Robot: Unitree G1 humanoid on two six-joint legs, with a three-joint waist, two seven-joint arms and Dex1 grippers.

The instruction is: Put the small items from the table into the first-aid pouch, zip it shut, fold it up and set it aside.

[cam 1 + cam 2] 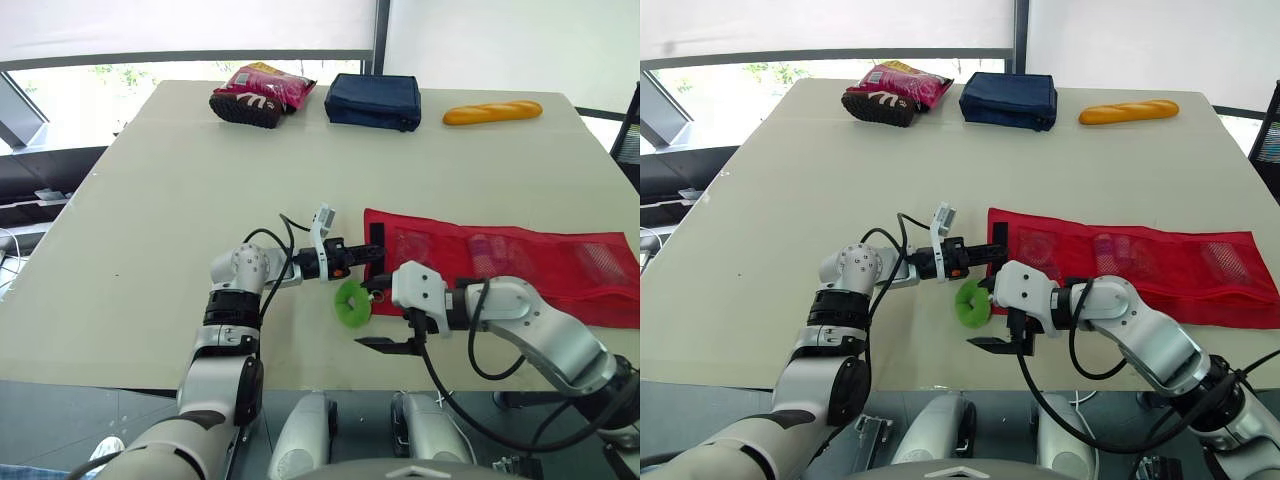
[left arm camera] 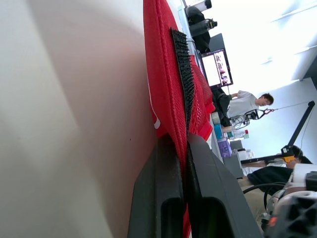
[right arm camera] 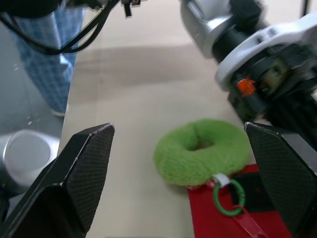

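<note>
Pinching the black-edged end of the flat red mesh first-aid pouch (image 1: 520,262), the left gripper (image 1: 372,254) has its fingers closed on the fabric. Touching that same pouch end, a fuzzy green fabric ring (image 1: 352,303) lies on the beige table (image 1: 180,200), with the right gripper (image 1: 380,316) spread wide just beside it.

Bright daylight comes from the window (image 1: 60,100) beyond the tabletop (image 1: 150,220), blown out to white glare. Shadows on the tabletop are soft and faint.
</note>
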